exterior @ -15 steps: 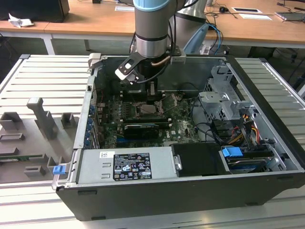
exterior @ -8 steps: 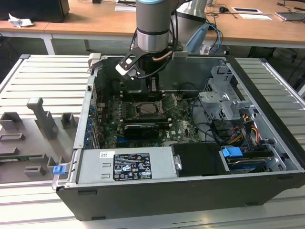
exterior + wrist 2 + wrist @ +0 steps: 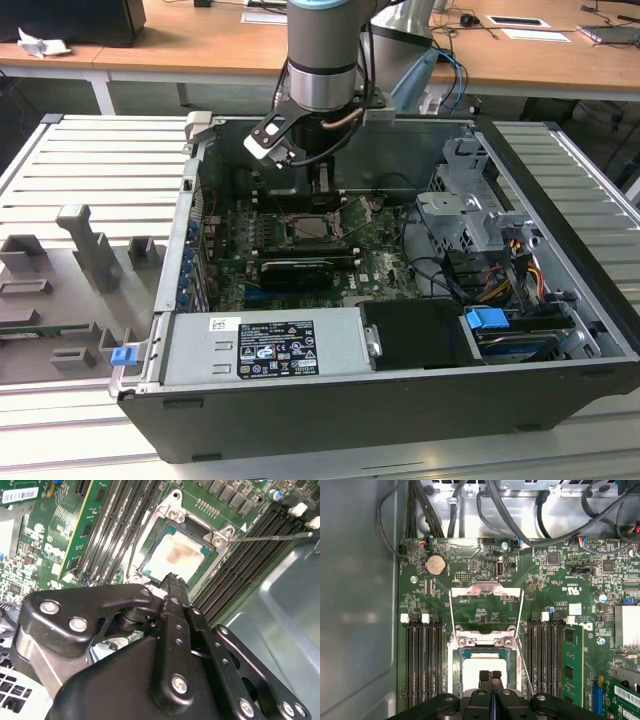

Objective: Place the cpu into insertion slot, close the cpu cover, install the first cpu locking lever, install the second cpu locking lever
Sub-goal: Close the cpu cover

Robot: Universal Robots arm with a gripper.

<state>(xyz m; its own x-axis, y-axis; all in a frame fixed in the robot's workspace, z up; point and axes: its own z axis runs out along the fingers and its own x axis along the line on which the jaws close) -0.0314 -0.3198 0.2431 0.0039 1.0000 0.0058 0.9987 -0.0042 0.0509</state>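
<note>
Already the cpu (image 3: 470, 675) lay in the slot (image 3: 454, 660), its cover (image 3: 485, 587) open beyond the slot, and my gripper (image 3: 490, 675) hung clenched, empty, just over it; a push off-centre could have tilted the cpu and jammed the cover.

I saw a grey power supply (image 3: 265, 345) along the near wall of the open case (image 3: 400, 425); a coin battery (image 3: 435, 565) sat near black memory slots (image 3: 422, 660); black cables (image 3: 520, 525) looped past them; grey fixtures (image 3: 95, 245) stood on the slatted counter (image 3: 100, 160) beside the case.
</note>
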